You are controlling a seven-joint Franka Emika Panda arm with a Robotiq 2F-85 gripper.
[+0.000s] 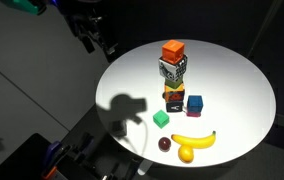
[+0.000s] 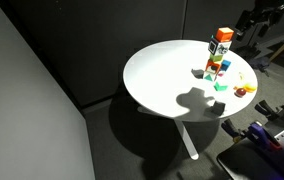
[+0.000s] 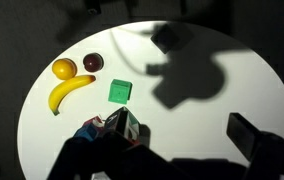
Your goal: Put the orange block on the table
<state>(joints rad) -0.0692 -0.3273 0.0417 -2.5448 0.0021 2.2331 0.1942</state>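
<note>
Orange block [image 1: 173, 50] tops stack on table [image 1: 232, 90], so needs lifting off; gripper [image 1: 96, 40] spread, empty, well apart.

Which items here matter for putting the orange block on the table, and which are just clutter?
Job: orange block, top of the stack; white table.

Clutter: patterned cube and yellow-orange block under it, dark cube, green cube, banana, yellow fruit, dark red fruit.
</note>
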